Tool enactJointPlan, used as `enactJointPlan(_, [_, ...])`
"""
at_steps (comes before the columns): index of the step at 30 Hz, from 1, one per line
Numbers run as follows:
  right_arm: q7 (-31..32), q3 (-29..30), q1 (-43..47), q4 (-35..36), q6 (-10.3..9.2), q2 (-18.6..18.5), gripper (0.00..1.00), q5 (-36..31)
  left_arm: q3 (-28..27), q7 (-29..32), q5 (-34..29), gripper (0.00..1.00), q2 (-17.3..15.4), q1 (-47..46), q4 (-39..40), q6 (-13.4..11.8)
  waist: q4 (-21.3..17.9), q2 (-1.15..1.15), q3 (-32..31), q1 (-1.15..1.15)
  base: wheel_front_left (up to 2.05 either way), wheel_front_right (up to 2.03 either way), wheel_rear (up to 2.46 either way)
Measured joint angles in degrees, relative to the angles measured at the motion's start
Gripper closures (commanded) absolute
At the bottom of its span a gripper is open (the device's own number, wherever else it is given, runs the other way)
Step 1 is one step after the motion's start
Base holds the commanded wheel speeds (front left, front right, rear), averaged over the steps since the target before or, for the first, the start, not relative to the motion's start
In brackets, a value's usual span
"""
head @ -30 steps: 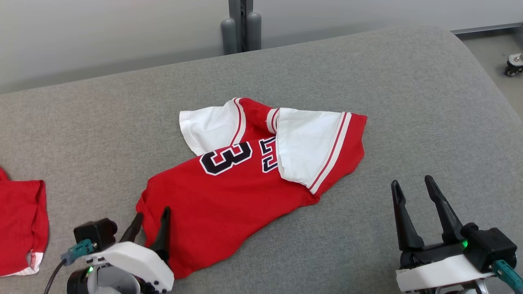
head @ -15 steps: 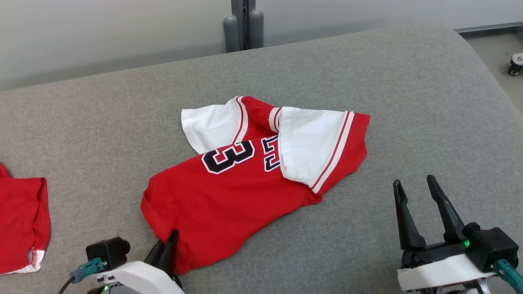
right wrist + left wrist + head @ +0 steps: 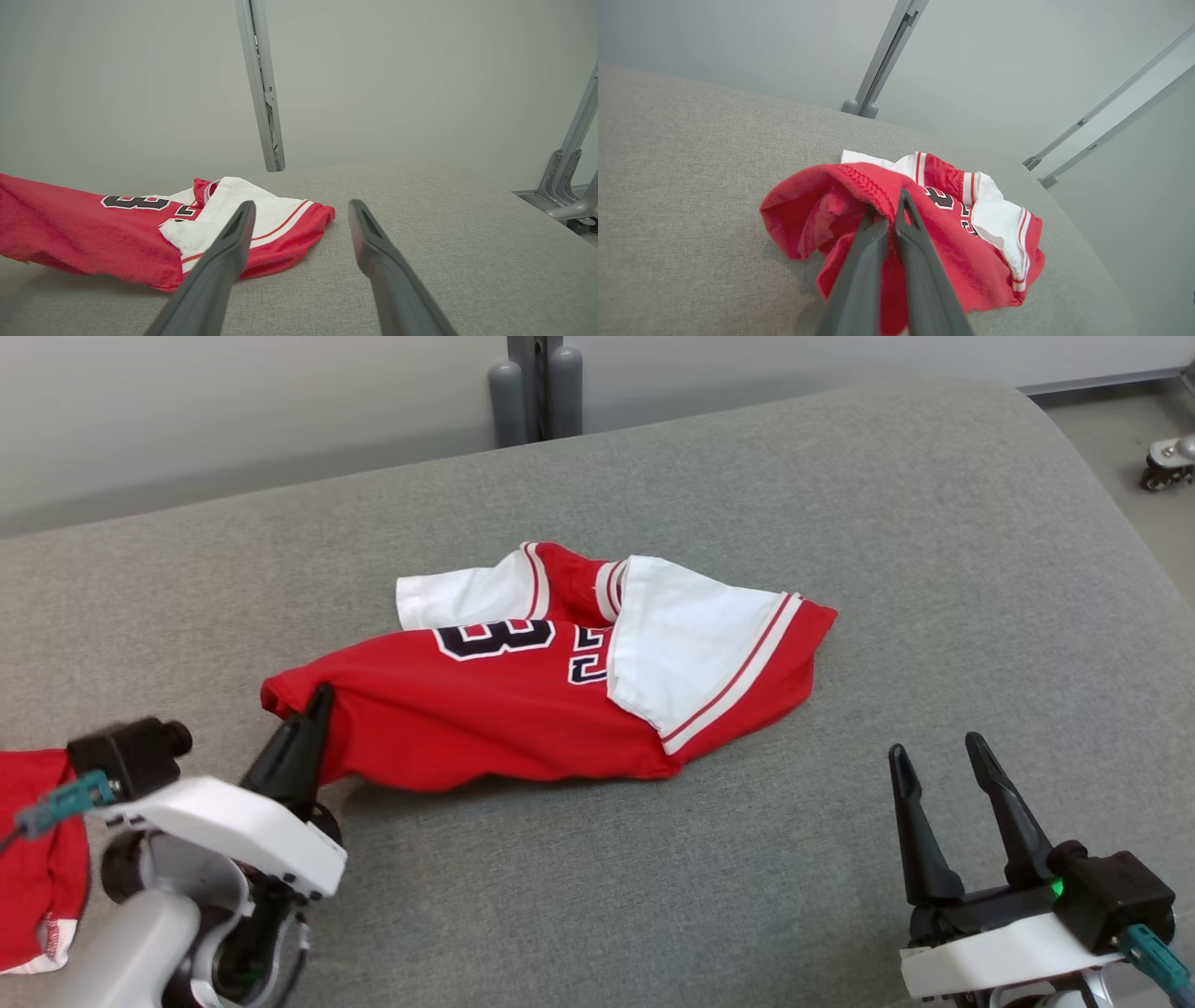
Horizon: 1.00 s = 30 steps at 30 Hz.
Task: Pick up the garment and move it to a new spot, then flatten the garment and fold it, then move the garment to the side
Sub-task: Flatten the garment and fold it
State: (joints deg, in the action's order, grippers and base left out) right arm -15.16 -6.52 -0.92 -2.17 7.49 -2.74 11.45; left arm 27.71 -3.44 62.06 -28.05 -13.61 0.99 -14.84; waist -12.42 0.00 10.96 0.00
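- Head view: we see the left gripper (image 3: pixel 320 695) now clamped on the hem corner of the garment (image 3: pixel 523 719); a second ago it stood open astride that edge. The corner is lifted, while the rest lies mid-bench (image 3: pixel 840 504)
- Left wrist view: the fingers (image 3: pixel 920 261) are pinched together with red hem bunched between them; how much cloth is caught we cannot quite tell
- Right wrist view: the right gripper (image 3: pixel 301 205) gapes wide and empty, apart from the garment. We judge the pick-up begun, with the release next
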Motion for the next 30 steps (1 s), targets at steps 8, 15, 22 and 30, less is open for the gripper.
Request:
enactJointPlan(8, [0.0, 0.0, -0.8, -0.5, 0.01, 0.0, 0.0, -0.5, 1.8, 4.5, -2.4, 1.0, -3.3, -4.9, -3.2, 0.2, -2.9, 0.0, 0.7, 0.0, 0.0, 0.0, 0.0])
enactJointPlan(15, [0.0, 0.9, 1.1, -0.3, 0.0, 0.0, 0.0, -0.3, 1.2, 0.3, 0.9, 1.0, -1.8, 6.1, -3.9, 0.1, -2.9, 0.0, -0.1, 0.0, 0.0, 0.0, 0.0])
enactJointPlan(22, [0.0, 0.6, 0.7, 0.1, 0.01, 0.0, 0.0, -0.8, 0.8, -3.8, 1.0, 0.77, 0.4, 7.9, -6.3, 1.2, 0.4, 0.0, -0.2, 0.0, 0.0, 0.0, 0.0])
enactJointPlan(30, [0.0, 0.7, 0.5, 0.0, 0.01, 0.0, 0.0, -0.9, 1.3, -5.5, 0.3, 0.0, 0.9, 9.7, -6.1, 0.8, 2.6, 0.0, -1.0, 0.0, 0.0, 0.0, 0.0])
